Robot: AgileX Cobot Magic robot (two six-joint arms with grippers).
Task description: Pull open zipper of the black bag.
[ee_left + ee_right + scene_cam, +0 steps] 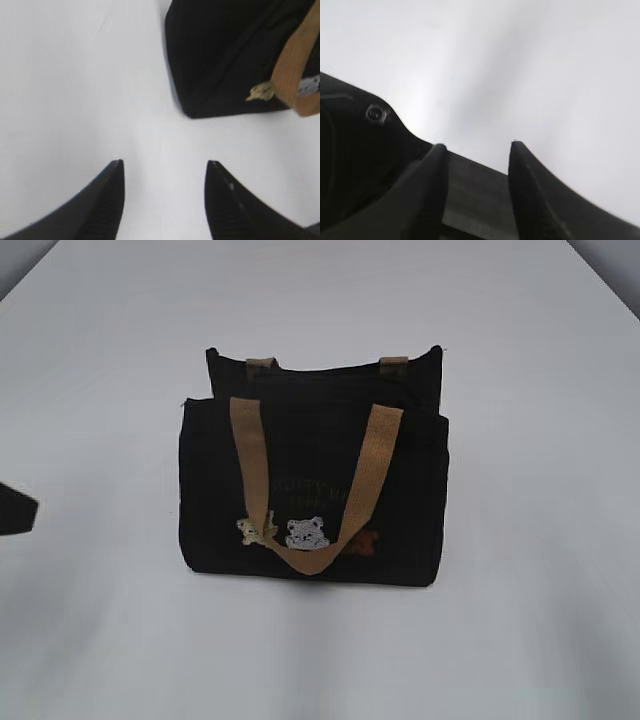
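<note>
Left gripper point(164, 172): two dark ribbed fingers point(107, 200) showing at the bottom of the left wrist view, jaws standing spread with bare white table point(75, 100) between them, pinching nothing. It is sitting short of the bag, not touching it.

Right gripper point(476, 150): jaws also standing apart, nothing between them. Behind the tips, a dark grey flat part with a round screw head point(375, 114); I cannot tell what it belongs to. No bag in this view, only blurred white surface.

Small boxy black fabric bag point(312, 490): standing upright near the middle of the table in the exterior view, well apart from both grippers. Front tan webbing strap point(312, 480) is hanging down over the front in a U, its bottom loop lying across the small bear patches point(305, 533); faint lettering is showing above them. Rear strap ends are poking up at the back top edge.

Zipper: the top of the bag is too dark to make out the zip line, pull or ring.

Dark object point(15, 508) at the left edge of the exterior view, cropped.
</note>
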